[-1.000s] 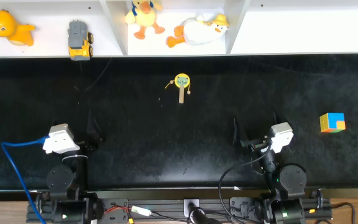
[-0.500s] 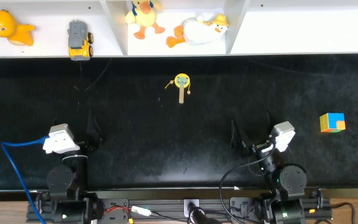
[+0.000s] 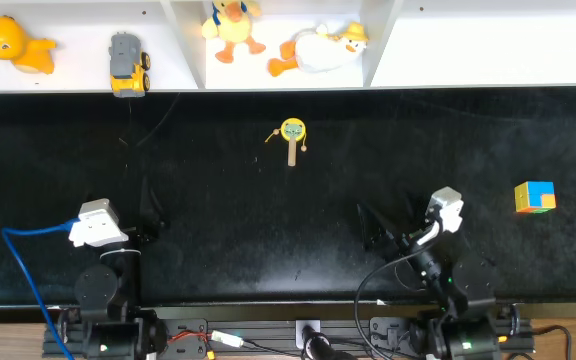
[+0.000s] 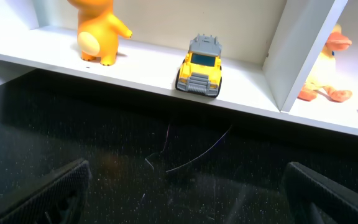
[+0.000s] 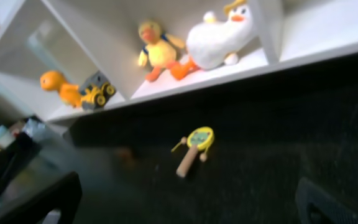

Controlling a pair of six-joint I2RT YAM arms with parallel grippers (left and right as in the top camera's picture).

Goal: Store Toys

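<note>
- A small rattle drum (image 3: 292, 135), with a yellow-green head on a wooden handle, lies on the black table (image 3: 268, 220) near the shelf's front edge, below the middle compartment.
- A multicoloured cube (image 3: 534, 197) sits on the table far to the right, well apart from the rattle drum.
- The white shelf (image 3: 468, 50) holds an orange dinosaur-like figure and a yellow truck (image 3: 129, 64) in its left compartment, and a yellow plush duck (image 3: 232, 27) and a white plush duck (image 3: 320, 48) in the middle one (2 toys in each).
- The right gripper (image 3: 388, 225) is near its base, right of centre, turned toward the rattle drum, jaws wide and holding nothing.
- The left gripper (image 3: 148, 212) is near its own base, facing the yellow truck, jaws spread wide with nothing between them.
</note>
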